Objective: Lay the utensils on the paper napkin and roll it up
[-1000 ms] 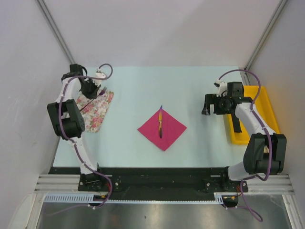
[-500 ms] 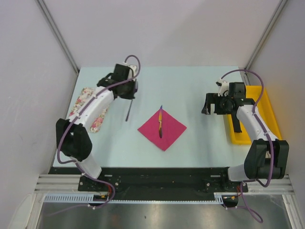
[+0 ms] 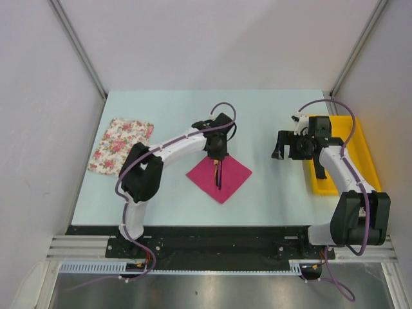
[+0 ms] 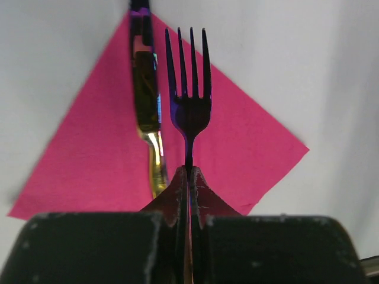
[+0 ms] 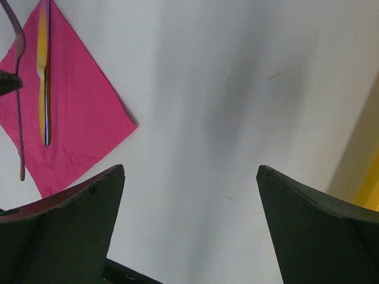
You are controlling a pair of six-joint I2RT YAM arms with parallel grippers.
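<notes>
The magenta paper napkin (image 3: 235, 172) lies as a diamond in the middle of the table. A yellow-orange utensil (image 4: 147, 100) lies along its diagonal; it also shows in the right wrist view (image 5: 42, 71). My left gripper (image 3: 217, 156) hangs over the napkin's far half, shut on the handle of the purple fork (image 4: 189, 109). The fork's tines point away, just right of the yellow utensil and parallel to it. I cannot tell if the fork touches the paper. My right gripper (image 3: 278, 145) is open and empty, right of the napkin (image 5: 77, 124).
A white floral cloth (image 3: 121, 145) lies at the far left. A yellow tray (image 3: 351, 138) holding a long black bar (image 3: 320, 168) stands at the right edge, behind my right arm.
My left arm has swung from the floral cloth at the left across to the napkin, carrying the purple fork. The right arm has barely moved.
</notes>
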